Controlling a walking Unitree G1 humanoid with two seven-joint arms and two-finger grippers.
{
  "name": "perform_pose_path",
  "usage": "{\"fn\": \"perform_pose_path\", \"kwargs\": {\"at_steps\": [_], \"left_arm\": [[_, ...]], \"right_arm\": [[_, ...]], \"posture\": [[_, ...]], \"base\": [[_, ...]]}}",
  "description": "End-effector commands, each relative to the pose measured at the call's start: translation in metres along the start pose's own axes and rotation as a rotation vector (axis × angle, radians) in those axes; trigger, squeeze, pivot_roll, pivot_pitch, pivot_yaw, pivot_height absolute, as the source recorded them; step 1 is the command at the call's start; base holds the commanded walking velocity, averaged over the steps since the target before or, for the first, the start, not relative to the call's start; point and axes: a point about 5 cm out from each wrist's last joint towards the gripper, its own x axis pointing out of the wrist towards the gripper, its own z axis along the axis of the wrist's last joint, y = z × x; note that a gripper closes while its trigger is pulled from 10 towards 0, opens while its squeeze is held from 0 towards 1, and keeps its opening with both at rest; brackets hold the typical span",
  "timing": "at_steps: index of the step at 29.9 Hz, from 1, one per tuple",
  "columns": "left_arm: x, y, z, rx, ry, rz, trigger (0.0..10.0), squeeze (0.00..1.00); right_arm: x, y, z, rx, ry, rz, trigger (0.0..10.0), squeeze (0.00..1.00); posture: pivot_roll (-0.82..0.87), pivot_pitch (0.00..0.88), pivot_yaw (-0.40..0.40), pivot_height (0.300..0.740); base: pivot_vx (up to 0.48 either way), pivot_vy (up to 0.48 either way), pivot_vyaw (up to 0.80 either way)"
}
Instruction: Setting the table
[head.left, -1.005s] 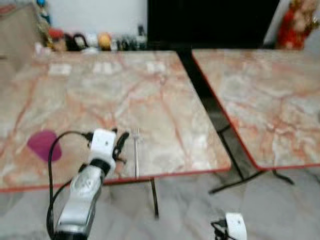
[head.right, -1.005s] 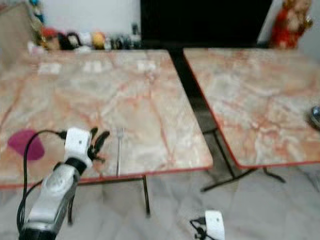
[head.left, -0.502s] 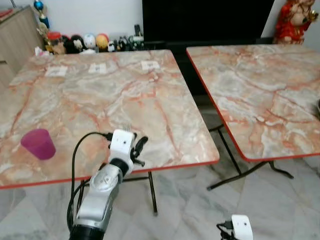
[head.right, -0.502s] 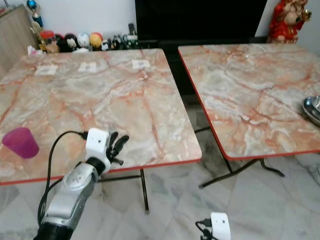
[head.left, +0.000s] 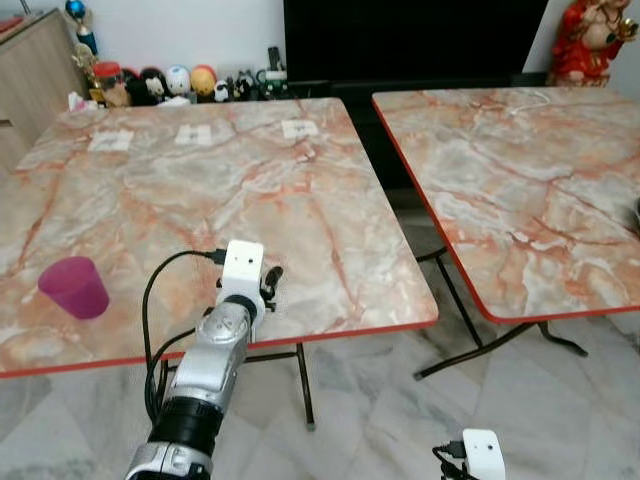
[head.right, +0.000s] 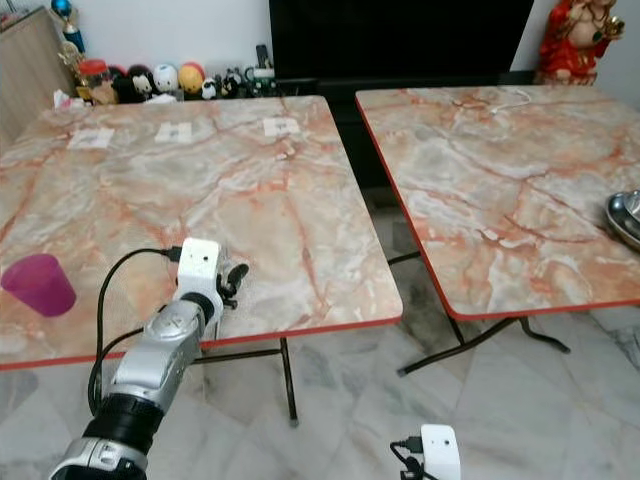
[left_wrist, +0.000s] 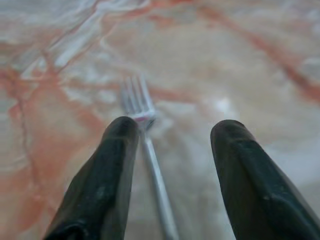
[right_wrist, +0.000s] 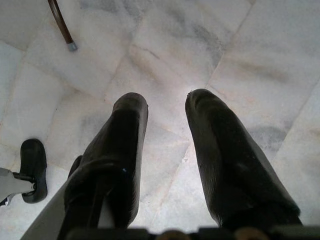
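A silver fork (left_wrist: 150, 150) lies flat on the near marble table (head.left: 200, 190), close to its red front edge. My left gripper (head.left: 268, 285) is low over the fork and open. In the left wrist view the handle runs between the two black fingers (left_wrist: 105, 175), nearer to one of them, with the tines beyond the tips. A purple cup (head.left: 73, 287) stands upright on the same table, off to the left of the arm. My right gripper (right_wrist: 167, 102) hangs open over the tiled floor, holding nothing.
A second marble table (head.left: 520, 180) stands to the right across a narrow gap, with a metal bowl (head.right: 627, 215) at its right edge. Small paper cards (head.left: 300, 129) lie at the near table's far side. Figurines (head.left: 180, 82) and a dark TV unit line the back wall.
My left gripper has moved right and down from beside the fork to straddle it. The view has also shifted and sharpened as the camera settled.
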Motion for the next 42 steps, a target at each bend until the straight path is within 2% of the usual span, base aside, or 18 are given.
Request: {"fn": "perform_pose_path", "kwargs": {"at_steps": [1, 2, 3, 4, 15, 22, 42], "left_arm": [[0.005, 0.000, 0.005, 0.021, 0.016, 0.022, 10.0, 1.00], [0.007, 0.001, 0.005, 0.011, 0.026, 0.036, 10.0, 1.00], [0.009, 0.001, 0.006, -0.002, 0.031, 0.050, 10.0, 0.15], [0.011, 0.001, 0.008, -0.013, 0.034, 0.059, 10.0, 0.00], [0.025, 0.001, 0.009, -0.026, 0.097, 0.100, 10.0, 0.00], [0.032, 0.005, 0.013, -0.045, 0.087, 0.141, 10.0, 0.00], [0.033, 0.005, -0.009, -0.051, 0.167, 0.147, 10.0, 0.00]], "right_arm": [[0.000, -0.001, -0.002, 0.007, 0.006, -0.008, 10.0, 0.00], [0.000, -0.001, -0.002, 0.005, 0.006, -0.006, 10.0, 0.00], [0.000, -0.001, -0.002, 0.003, 0.007, -0.006, 10.0, 0.00], [0.000, -0.001, -0.002, 0.003, 0.007, -0.006, 10.0, 0.00], [0.000, -0.002, 0.000, 0.001, 0.006, -0.008, 10.0, 0.00], [0.000, -0.003, -0.001, 0.001, 0.006, -0.008, 10.0, 0.00], [-0.001, -0.005, -0.001, -0.004, 0.007, -0.014, 10.0, 0.00]], "posture": [[0.10, 0.000, -0.035, 0.740], [0.10, 0.000, -0.036, 0.740], [0.10, 0.000, -0.037, 0.740], [0.10, 0.000, -0.038, 0.740], [0.10, 0.000, -0.038, 0.740], [0.09, 0.000, -0.039, 0.740], [0.07, 0.000, -0.043, 0.740]], "base": [[0.000, 0.000, 0.00], [0.000, 0.000, 0.00], [0.000, 0.000, 0.00], [0.000, 0.000, 0.00], [0.000, 0.000, 0.00], [0.000, 0.000, 0.00], [0.000, 0.000, 0.00]]}}
